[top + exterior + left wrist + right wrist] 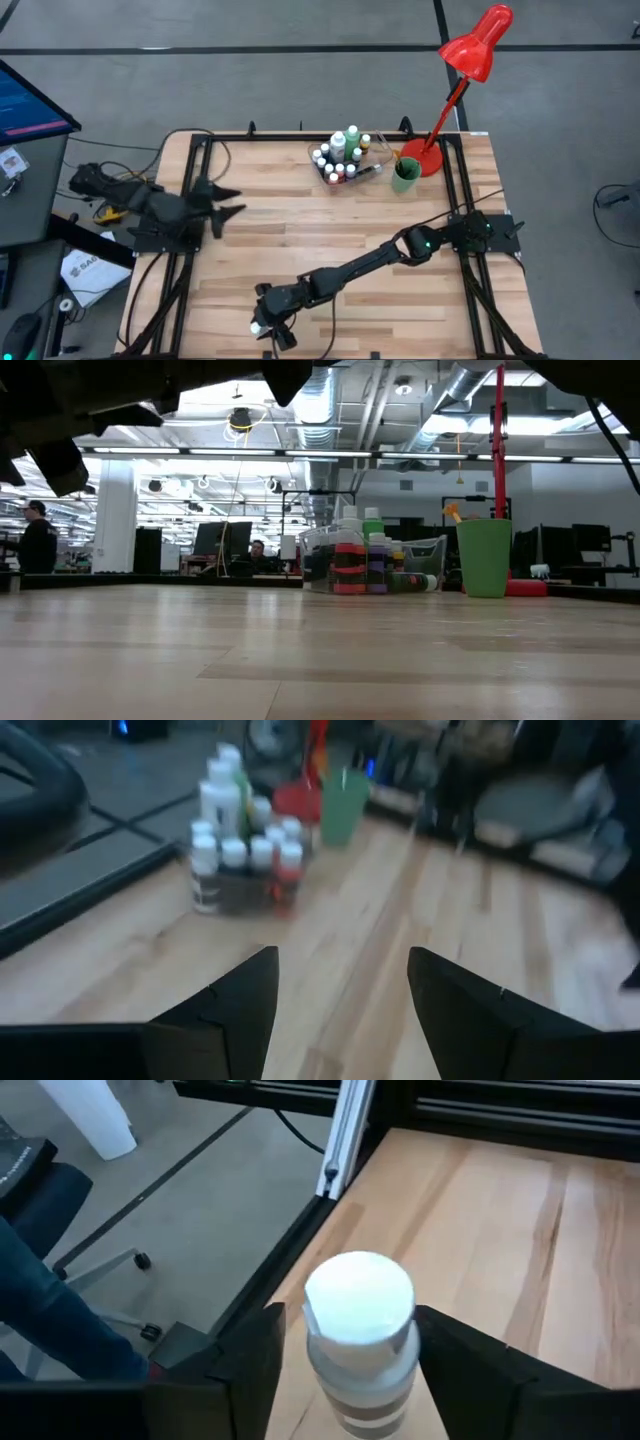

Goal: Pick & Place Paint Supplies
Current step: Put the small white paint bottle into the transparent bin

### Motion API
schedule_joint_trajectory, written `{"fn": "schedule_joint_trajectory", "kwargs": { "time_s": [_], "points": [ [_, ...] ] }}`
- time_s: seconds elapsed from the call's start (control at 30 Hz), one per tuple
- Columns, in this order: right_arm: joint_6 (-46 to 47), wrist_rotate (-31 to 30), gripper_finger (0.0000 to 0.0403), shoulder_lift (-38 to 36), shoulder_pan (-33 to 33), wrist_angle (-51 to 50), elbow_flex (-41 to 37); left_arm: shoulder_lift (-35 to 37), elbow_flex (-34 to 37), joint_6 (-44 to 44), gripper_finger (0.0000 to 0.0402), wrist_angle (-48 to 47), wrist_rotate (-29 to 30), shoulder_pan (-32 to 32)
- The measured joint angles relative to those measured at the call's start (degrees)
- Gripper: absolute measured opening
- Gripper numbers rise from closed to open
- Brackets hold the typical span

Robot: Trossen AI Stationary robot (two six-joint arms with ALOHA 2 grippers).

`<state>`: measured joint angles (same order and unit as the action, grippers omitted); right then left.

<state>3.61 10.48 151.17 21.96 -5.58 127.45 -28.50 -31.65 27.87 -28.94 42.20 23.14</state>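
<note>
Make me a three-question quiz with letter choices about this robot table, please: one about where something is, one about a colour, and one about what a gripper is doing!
1. Where does the green cup stand?
A. beside the red lamp's base
B. at the near table edge
C. under the left arm

2. What colour is the cap of the bottle between the right gripper's fingers?
A. red
B. white
C. green

3. What is the left gripper holding?
A. a brush
B. a bottle
C. nothing

Answers: 1 A, the high view shows cup and lamp base side by side. 2 B, the right wrist view shows a white cap. 3 C, its fingers stand apart over bare wood.
</note>
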Motion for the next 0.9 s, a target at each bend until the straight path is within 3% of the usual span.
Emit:
{"fn": "schedule_joint_trajectory", "kwargs": {
  "time_s": [0.1,0.23,0.3,0.63,0.9],
  "points": [
    [0.0,0.0,0.0197,0.0,0.1,0.0,0.0,11.1,4.2,-0.1,0.0209,0.9,-0.9,0.1],
    [0.1,0.0,0.0159,0.0,0.1,-0.2,0.0,24.4,10.7,-3.2,0.0209,3.1,-10.5,0.1],
    [0.7,0.0,0.0134,0.0,0.1,-0.6,0.0,28.5,13.6,-3.8,0.0209,4.2,-12.2,0.2],
    [2.9,0.0,0.0131,-2.6,-0.6,-3.9,-0.1,26.8,24.3,-5.0,0.0209,13.5,-12.2,0.0],
    [-4.0,-0.1,0.0131,-15.3,-4.1,-16.0,0.0,26.9,27.0,-9.5,0.0209,18.9,-12.3,-0.1]
  ]
}}
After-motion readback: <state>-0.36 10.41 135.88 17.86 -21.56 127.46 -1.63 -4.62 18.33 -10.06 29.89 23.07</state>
